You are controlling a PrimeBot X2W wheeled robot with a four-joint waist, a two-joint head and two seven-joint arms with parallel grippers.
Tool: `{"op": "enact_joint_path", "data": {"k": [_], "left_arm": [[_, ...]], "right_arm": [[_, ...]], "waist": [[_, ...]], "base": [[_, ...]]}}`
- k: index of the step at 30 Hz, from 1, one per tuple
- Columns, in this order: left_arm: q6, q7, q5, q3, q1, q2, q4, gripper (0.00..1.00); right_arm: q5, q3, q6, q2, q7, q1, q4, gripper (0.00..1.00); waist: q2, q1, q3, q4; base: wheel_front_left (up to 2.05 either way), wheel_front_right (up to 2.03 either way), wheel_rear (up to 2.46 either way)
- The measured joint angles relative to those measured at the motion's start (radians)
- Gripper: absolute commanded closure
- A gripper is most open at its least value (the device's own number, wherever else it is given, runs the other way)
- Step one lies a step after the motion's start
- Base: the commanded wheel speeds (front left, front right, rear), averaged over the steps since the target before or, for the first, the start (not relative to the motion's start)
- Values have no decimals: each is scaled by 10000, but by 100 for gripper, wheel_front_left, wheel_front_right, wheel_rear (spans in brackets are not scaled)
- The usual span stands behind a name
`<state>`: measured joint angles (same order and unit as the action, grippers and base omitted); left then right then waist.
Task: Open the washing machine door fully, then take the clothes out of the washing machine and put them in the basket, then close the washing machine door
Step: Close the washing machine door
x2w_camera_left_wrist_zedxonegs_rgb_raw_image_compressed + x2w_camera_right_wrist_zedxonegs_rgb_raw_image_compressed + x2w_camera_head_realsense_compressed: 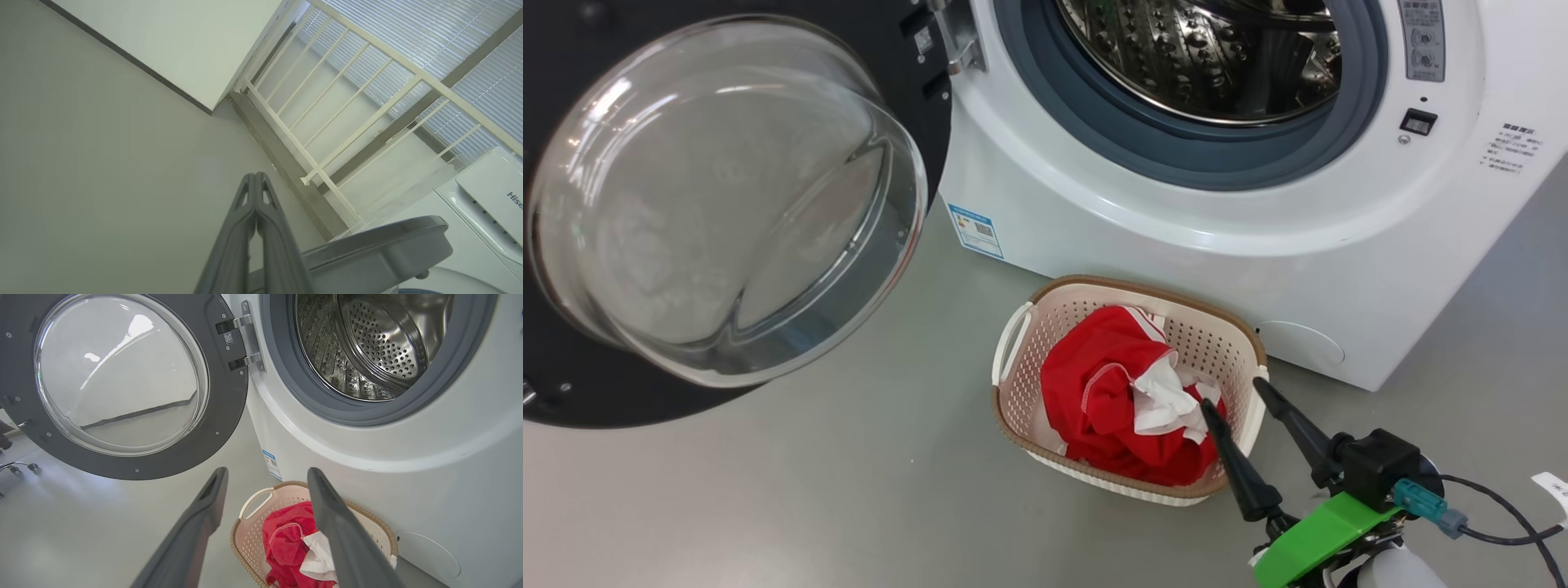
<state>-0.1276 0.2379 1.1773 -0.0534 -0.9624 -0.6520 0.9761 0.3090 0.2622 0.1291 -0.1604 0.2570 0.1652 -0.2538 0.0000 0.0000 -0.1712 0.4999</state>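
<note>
The washing machine (1176, 237) stands with its door (719, 204) swung wide to the left, glass bowl facing me. The part of the steel drum (1209, 57) that I see is bare metal. On the floor in front sits the basket (1143, 286) with the red and white clothes (1111, 392) piled inside. My right gripper (1232, 394) is open just above the basket's near right corner, holding nothing. In the right wrist view that gripper (267, 471) points at the machine (229, 416), over the basket (253, 539) and clothes (286, 543). My left gripper (255, 176) is shut with nothing in it.
Grey floor lies between the door and the basket. A chair caster (16, 467) shows at the far left. In the left wrist view a white railing (327, 122) stands before window blinds. A cable (1503, 523) trails from my right wrist.
</note>
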Motion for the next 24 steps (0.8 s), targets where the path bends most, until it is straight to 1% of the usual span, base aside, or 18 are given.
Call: {"op": "enact_joint_path", "data": {"k": [4, 11, 18, 24], "left_arm": [[0, 1597, 523, 13, -462, -100, 1145, 100], [0, 3070, 918, -6, -673, -171, 1923, 100], [0, 3950, 1243, 21, -710, -314, 1751, 100], [0, 4911, 1737, 165, -242, -405, 579, 100]], "right_arm": [[-2, 174, 0, -2, 0, 13, -38, 0], [-2, 219, 0, -50, 0, 364, -104, 0], [-35, 178, 0, -81, 0, 398, -111, 0], [-71, 167, 0, -65, 0, 396, -121, 0]], "waist": [[0, 0, -142, -97], [0, 0, -462, -271], [0, 0, -581, -297], [0, 0, -409, -262]], "base": [[0, 0, 0], [0, 0, 0], [0, 0, 0], [0, 0, 0]]}}
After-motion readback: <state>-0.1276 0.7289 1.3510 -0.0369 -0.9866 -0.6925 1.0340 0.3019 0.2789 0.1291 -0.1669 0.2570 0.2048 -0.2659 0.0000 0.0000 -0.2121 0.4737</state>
